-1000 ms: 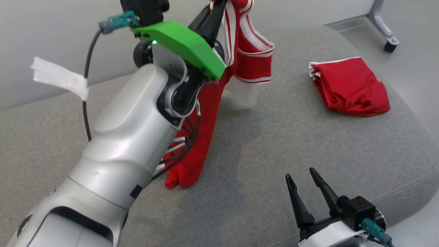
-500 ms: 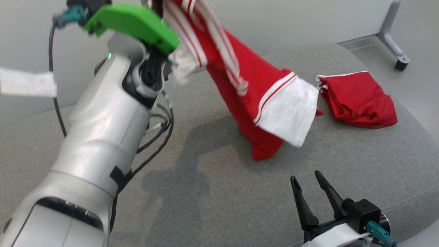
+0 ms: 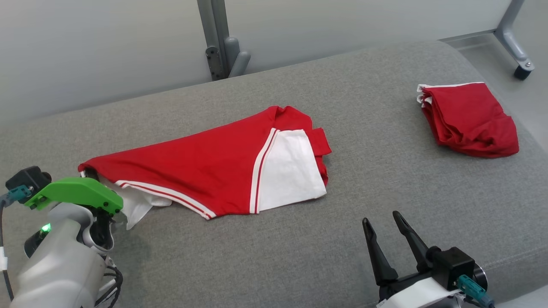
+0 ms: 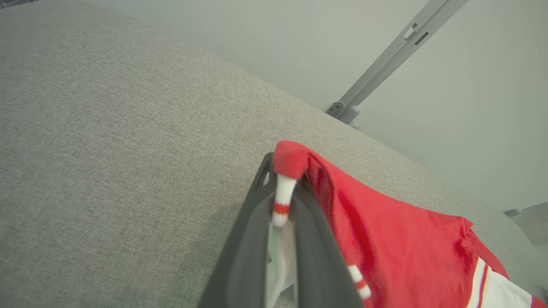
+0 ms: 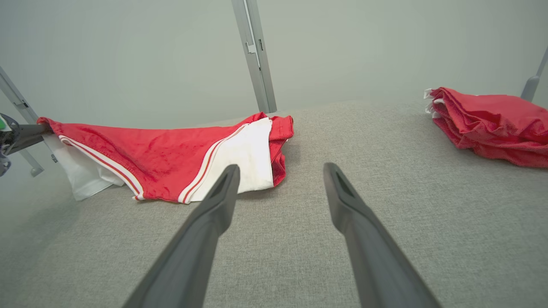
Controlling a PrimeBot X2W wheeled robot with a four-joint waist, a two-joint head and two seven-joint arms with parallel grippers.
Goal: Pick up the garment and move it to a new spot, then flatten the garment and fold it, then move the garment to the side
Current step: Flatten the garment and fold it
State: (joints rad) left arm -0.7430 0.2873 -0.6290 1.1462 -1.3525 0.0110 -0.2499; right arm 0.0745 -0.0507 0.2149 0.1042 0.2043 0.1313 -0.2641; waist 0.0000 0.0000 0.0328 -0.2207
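Swung down out of the air since a second ago, the red, white-striped jersey garment (image 3: 192,167) now lies spread on the grey fabric cushion (image 3: 299,256), and the left arm has dropped with it to the cushion's near left corner. That left gripper (image 4: 283,188) is clenched on the garment's left tip, a striped hem pinched between its dark fingers. From there the cloth's long axis runs rightward and a little toward the far edge, ending near the cushion's middle in a white panel (image 3: 289,171). The right gripper (image 3: 380,216) hovers at the near edge, jaws spread wide and empty; that white end lies ahead of it and to its left, well apart. So the right arm looks the one to reach the free end for flattening. A folded red cloth (image 3: 469,119) sits by the far right corner.
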